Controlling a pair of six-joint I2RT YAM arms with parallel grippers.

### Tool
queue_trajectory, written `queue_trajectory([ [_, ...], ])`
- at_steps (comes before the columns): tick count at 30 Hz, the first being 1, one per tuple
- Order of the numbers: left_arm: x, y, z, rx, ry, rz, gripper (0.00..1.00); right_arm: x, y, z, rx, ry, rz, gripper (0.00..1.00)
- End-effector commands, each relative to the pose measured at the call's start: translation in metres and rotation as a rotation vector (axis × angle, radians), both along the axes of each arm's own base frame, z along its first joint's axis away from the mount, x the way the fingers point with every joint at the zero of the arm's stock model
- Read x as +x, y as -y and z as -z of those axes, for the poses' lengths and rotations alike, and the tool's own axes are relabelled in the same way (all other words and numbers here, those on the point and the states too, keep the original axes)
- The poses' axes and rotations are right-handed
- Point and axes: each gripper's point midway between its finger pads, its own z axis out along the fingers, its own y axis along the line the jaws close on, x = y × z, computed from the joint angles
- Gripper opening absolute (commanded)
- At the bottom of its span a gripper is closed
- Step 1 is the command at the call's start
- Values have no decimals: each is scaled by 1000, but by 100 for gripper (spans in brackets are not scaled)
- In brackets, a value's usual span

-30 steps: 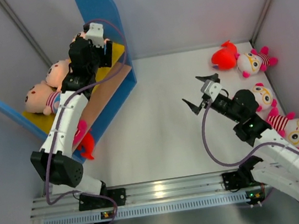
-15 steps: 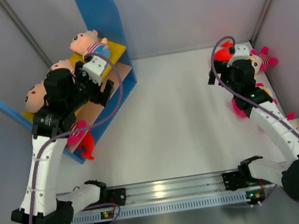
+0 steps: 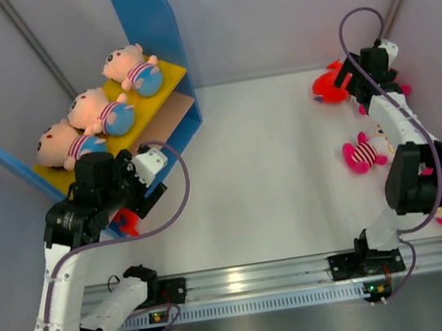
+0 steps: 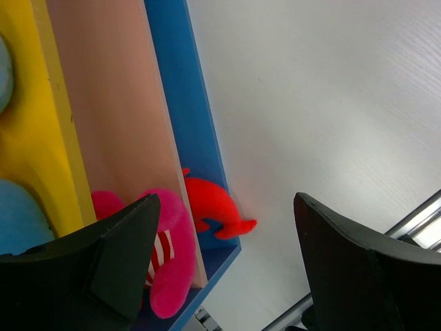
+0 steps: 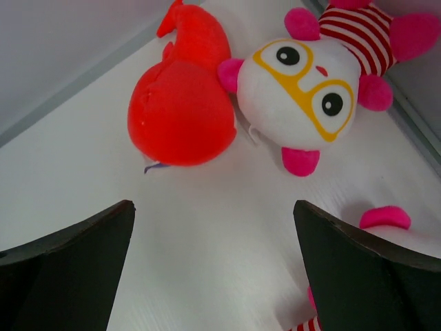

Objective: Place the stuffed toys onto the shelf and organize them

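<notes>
**Status.** The shelf [image 3: 150, 27] stands in the upper left of the top view. Three peach-faced dolls [image 3: 94, 111] lie in a row on its yellow upper board [image 3: 171, 75]. The right end effector [image 5: 212, 203] is held at the upper right of the top view, spread and empty, over the red plush [image 5: 182, 110] and the white-faced doll [image 5: 300, 89]. The left end effector [image 4: 227, 200] is likewise spread and holds nothing. It hangs beside the shelf's near end.

**Step in hand.** This is judged to be a reach for a pick by the right arm. The red plush and the white-faced doll lie touching. The end effector should therefore be centred on one body only and lowered squarely. The closing should be made across the bulk of the toy, not a limb, so that the neighbour is not dragged along. The enclosure wall is close, so the descent should be kept steep.

**Differences between views.**
- The contact between the two toys is shown only by the right wrist view.
- A pink toy [image 4: 165, 255] and a second red toy [image 4: 217, 207] at the tan lower board [image 4: 110, 103] are shown by the left wrist view. In the top view they are largely hidden by the arm.
- A striped doll [image 3: 361, 152] lying apart on the tabletop [image 3: 262, 168] is shown most fully from above.
</notes>
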Motion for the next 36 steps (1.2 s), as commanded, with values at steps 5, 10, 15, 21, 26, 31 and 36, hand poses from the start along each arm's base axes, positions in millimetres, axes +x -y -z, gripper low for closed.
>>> queue_trajectory([
  [5,-7,-9,14,22,-56,-25,84,43,67,-8,-5,11,163,99],
  [10,-2,-14,17,55,-72,-42,85,84,92,34,-103,-87,26,99],
  [15,5,-13,16,63,-89,-46,85,92,97,97,-92,-277,-28,98],
  [21,10,-9,14,52,-99,-38,84,87,98,114,-85,-303,-22,39],
  [26,9,-8,12,44,-91,-37,84,61,113,60,-105,-195,144,0],
  [31,7,7,3,-6,-85,19,84,20,95,-13,-97,-34,205,0],
  [36,16,40,-20,-64,-73,134,99,-26,11,-121,-78,255,93,0],
])
